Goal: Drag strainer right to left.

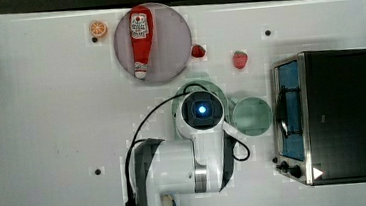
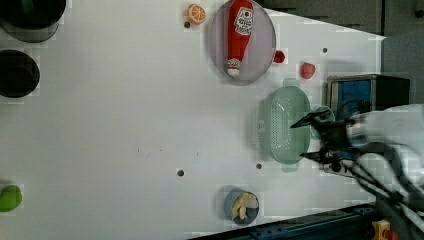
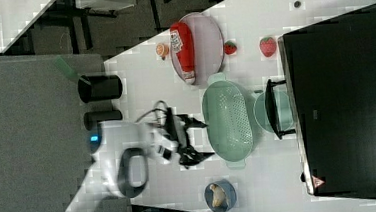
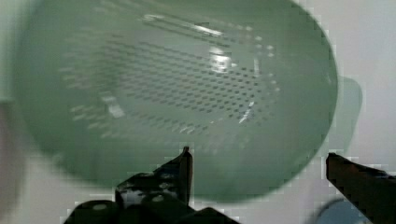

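Observation:
The strainer (image 2: 280,122) is a large pale green oval colander with a dotted centre, lying on the white table (image 2: 125,125). It also shows in the right view (image 3: 227,118) and close up in the wrist view (image 4: 177,88). In the top view the arm covers most of it, leaving a strip of the strainer's rim (image 1: 178,99). My gripper (image 2: 301,141) hovers open above its end nearest the blue bowl, with nothing between the fingers. In the wrist view my gripper (image 4: 257,154) has one fingertip (image 4: 186,151) over the bowl's edge and the other outside the rim.
A round mint-green mug (image 1: 251,116) sits beside the strainer, against a toaster oven (image 1: 332,115). A plate (image 1: 175,38) carrying a ketchup bottle (image 1: 140,39), two strawberries and an orange slice (image 1: 98,28) lie beyond. A blue bowl (image 2: 241,205) stands near the table's edge.

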Controlling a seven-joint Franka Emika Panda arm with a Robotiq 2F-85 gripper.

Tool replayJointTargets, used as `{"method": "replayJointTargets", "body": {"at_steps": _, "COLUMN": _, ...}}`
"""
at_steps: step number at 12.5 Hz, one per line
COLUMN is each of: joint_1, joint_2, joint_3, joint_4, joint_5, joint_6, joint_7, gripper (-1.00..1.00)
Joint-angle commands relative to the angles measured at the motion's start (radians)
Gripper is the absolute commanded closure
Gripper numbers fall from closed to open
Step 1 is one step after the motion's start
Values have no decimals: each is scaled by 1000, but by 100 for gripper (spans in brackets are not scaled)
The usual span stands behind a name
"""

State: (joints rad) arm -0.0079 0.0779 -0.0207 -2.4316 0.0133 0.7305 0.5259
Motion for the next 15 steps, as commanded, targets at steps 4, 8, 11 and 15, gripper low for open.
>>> {"method": "replayJointTargets", "body": {"at_steps": 4, "joint_1": 19, "joint_2": 141, "joint_3": 29, "joint_4": 6, "joint_5": -24, "joint_6": 264, "joint_7": 215, "gripper": -100}}
{"method": "replayJointTargets", "body": {"at_steps": 8, "joint_1": 34, "joint_2": 237, "joint_3": 28, "joint_4": 4, "joint_5": -23, "joint_6": 348, "joint_7": 217, "gripper": -100}}
{"method": "replayJointTargets", "body": {"at_steps": 11, "joint_1": 59, "joint_2": 254, "joint_3": 30, "joint_4": 4, "joint_5": -21, "joint_6": 362, "joint_7": 266, "gripper": -100}}
{"method": "replayJointTargets", "body": {"at_steps": 15, "joint_1": 135, "joint_2": 254, "joint_3": 32, "joint_4": 7, "joint_5": -21, "joint_6": 367, "joint_7": 344, "gripper": -100}}
